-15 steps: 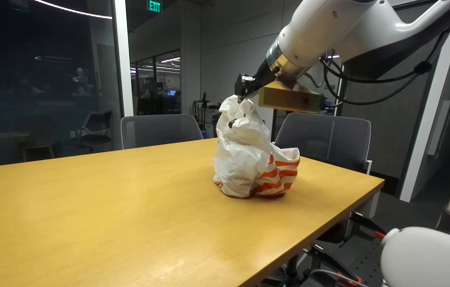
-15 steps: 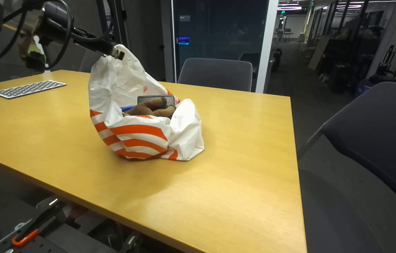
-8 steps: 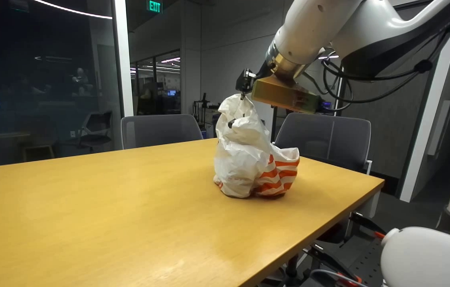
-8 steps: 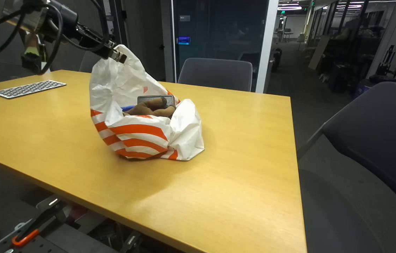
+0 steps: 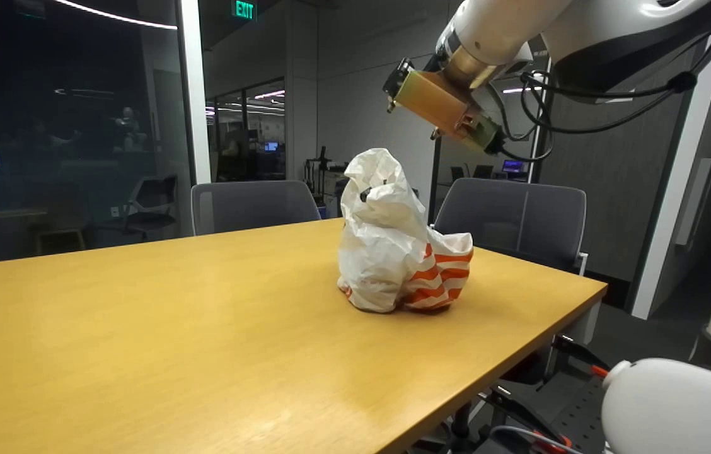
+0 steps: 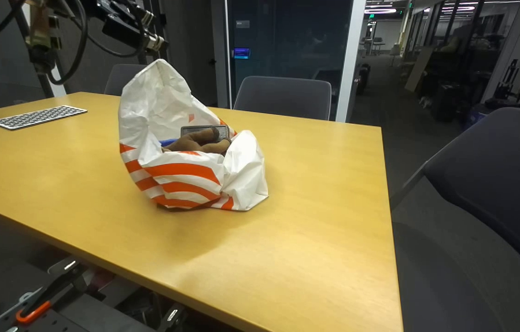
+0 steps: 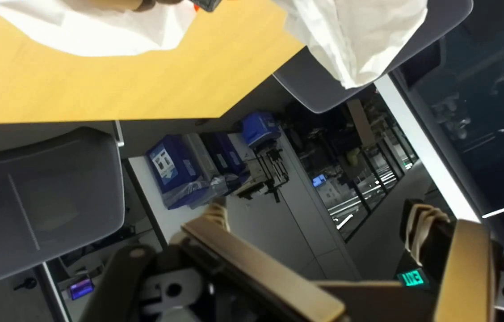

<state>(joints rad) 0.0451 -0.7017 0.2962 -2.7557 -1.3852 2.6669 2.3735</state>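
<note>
Grey chairs (image 5: 513,217) stand around a yellow table (image 5: 141,328) near a dark glass wall (image 5: 72,113), a green exit sign (image 5: 244,9) glows beyond, and the floor (image 6: 370,99) is dark.

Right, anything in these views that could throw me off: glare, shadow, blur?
In an exterior view, a small glare patch low on the table; in an exterior view, a soft shadow in front of the striped bag; in the wrist view, the gripper looks slightly blurred, the scene appears upside down, and the top edge crops the bag.
</note>
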